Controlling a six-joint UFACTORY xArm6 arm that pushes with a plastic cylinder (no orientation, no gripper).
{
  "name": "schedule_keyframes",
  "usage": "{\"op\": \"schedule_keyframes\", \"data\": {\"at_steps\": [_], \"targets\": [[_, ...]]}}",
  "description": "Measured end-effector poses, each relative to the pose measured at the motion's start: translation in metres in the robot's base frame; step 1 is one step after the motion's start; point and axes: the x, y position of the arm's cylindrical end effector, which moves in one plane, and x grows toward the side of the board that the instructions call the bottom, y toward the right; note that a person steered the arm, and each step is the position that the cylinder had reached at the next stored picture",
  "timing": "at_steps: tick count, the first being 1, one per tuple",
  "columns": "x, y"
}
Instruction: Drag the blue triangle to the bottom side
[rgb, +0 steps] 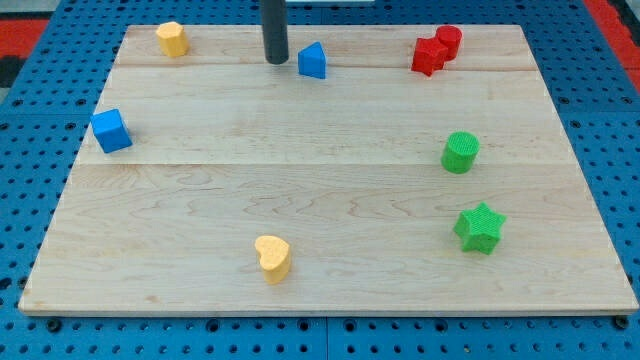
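The blue triangle (313, 61) sits near the top edge of the wooden board (330, 200), a little left of the view's centre. My tip (276, 60) is the lower end of a dark rod that comes down from the view's top. It stands just left of the blue triangle, with a small gap between them.
A blue cube (111, 131) lies at the left edge. A yellow block (172, 39) is at the top left, a yellow heart (272, 258) at the bottom centre. Two red blocks (436, 49) touch at the top right. A green cylinder (461, 152) and green star (479, 227) are on the right.
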Motion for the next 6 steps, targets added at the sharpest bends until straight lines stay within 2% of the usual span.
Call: {"op": "schedule_keyframes", "data": {"at_steps": [1, 2, 6], "targets": [[-0.022, 0.015], [-0.026, 0.056], [0.090, 0.100]]}}
